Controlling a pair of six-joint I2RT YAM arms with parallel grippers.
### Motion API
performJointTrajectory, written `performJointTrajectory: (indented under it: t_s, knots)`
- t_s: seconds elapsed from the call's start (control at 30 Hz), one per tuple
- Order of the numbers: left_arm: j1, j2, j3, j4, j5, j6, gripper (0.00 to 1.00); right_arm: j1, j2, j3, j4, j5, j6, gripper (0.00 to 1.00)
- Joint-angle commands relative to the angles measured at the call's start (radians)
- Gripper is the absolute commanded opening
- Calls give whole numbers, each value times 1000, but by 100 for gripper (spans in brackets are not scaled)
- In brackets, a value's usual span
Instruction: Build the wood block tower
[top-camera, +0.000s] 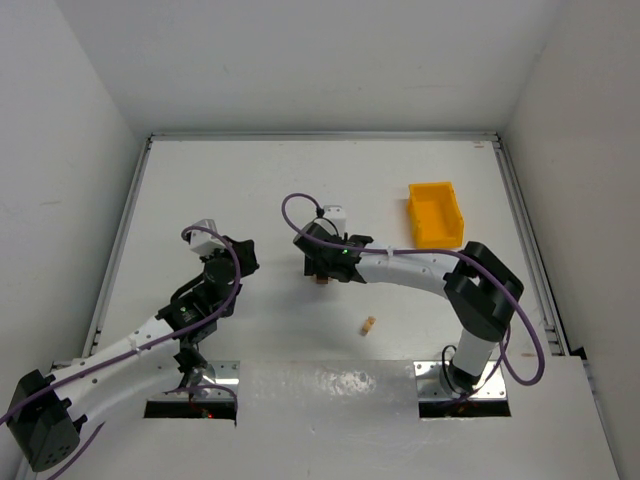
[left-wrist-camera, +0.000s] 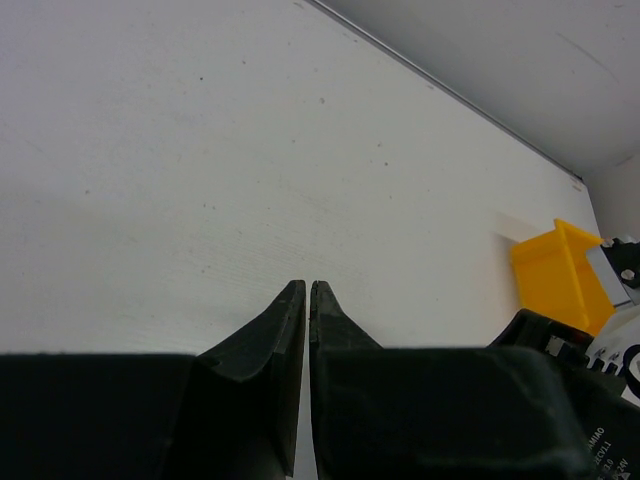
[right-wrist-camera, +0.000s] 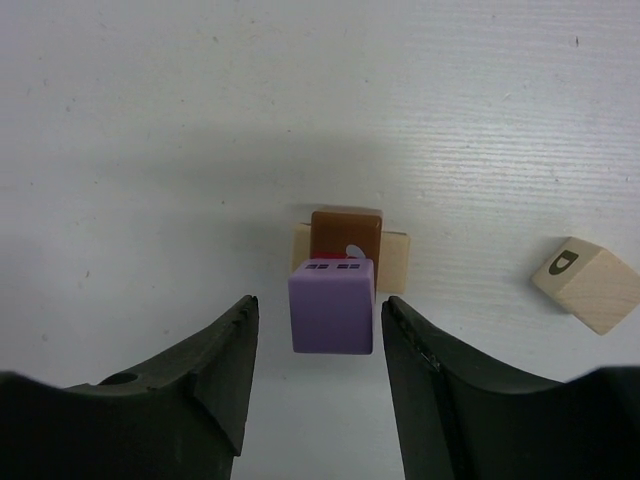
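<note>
The tower (right-wrist-camera: 338, 262), with a purple block (right-wrist-camera: 332, 312) on top, stands on the bench (right-wrist-camera: 150, 120) between the open fingers of the right hand (right-wrist-camera: 318, 302). The left hand (left-wrist-camera: 308, 290) is closed and empty. The spare block (right-wrist-camera: 587, 283) nearby looks light, hard and smooth, so it is best pinched across two flat opposite faces.

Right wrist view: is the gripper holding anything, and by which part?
Nothing is held. The right gripper is open around the purple block, with a gap on each side; the block rests on the stack.
</note>
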Motion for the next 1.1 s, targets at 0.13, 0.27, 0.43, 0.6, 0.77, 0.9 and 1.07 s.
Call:
performJointTrajectory:
  t_s: [0.13, 0.27, 0.43, 0.6, 0.77, 0.9, 1.07]
  knots:
    - [-10, -10, -6, 49, 6, 18, 4, 9, -91, -9, 68, 25, -13, 56]
    - [-10, -21, -7, 43, -1, 20, 4, 9, -136, -31, 78, 26, -23, 56]
    - [-10, -32, -11, 40, -20, 24, 4, 9, -235, -77, 80, 75, -43, 57]
    - [-10, -21, -12, 42, -43, 32, 4, 6, -413, -221, 101, 203, -215, 11]
    - [-10, -4, -4, 39, -70, 49, 0, -39, -539, -377, 92, 155, -283, 0]
    - [-10, -25, -18, 64, -67, 82, 0, -57, -555, -469, 118, 102, -292, 9]
    - [-10, -21, -34, 95, -63, 116, 0, -154, -556, -537, 204, -29, -319, 35]
